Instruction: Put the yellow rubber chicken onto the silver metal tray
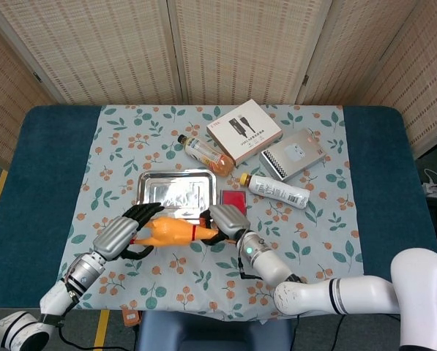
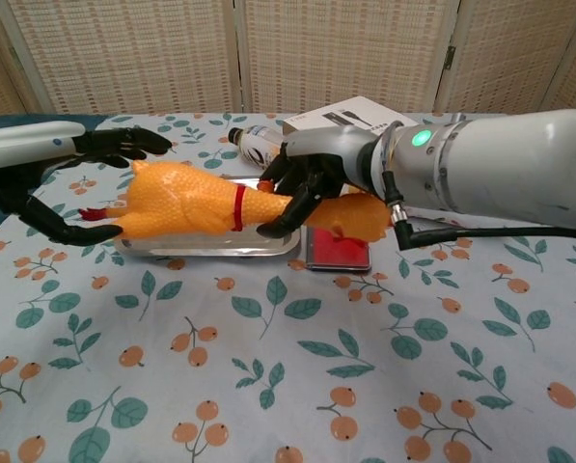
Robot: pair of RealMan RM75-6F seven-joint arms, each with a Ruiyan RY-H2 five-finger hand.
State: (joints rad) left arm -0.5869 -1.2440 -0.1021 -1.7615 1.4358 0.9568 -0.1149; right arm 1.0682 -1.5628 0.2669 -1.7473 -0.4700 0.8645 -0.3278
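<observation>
The rubber chicken [image 2: 186,200] hangs in the air, lying lengthwise above the near edge of the metal tray [image 1: 176,192] — not set down on it. The right hand [image 2: 307,178] grips it at the neck, dark fingers [image 2: 286,205] wrapped around the narrow part just past the red collar, with the head and red comb sticking out on the far side of the palm. The left hand [image 2: 70,183] is at the tail end, its fingers spread wide and curved around the chicken's rear and red feet; from the chest view one finger passes above the body and another below it, but whether they actually press on the rubber I cannot tell. In the head view the chicken sits between the two hands, over the front rim of the tray.

The tray lies flat on the flowered cloth [image 1: 167,274] that covers the counter. Just to its right is a small red card-like thing [image 1: 233,199], also flat. Behind the tray an orange drink bottle [image 1: 202,154] lies on its side, and next to that a white box [image 1: 244,131] printed with a cable. Further right sit a grey patterned box [image 1: 294,154] and a white bottle [image 1: 277,190] lying down — both well apart from the tray.
</observation>
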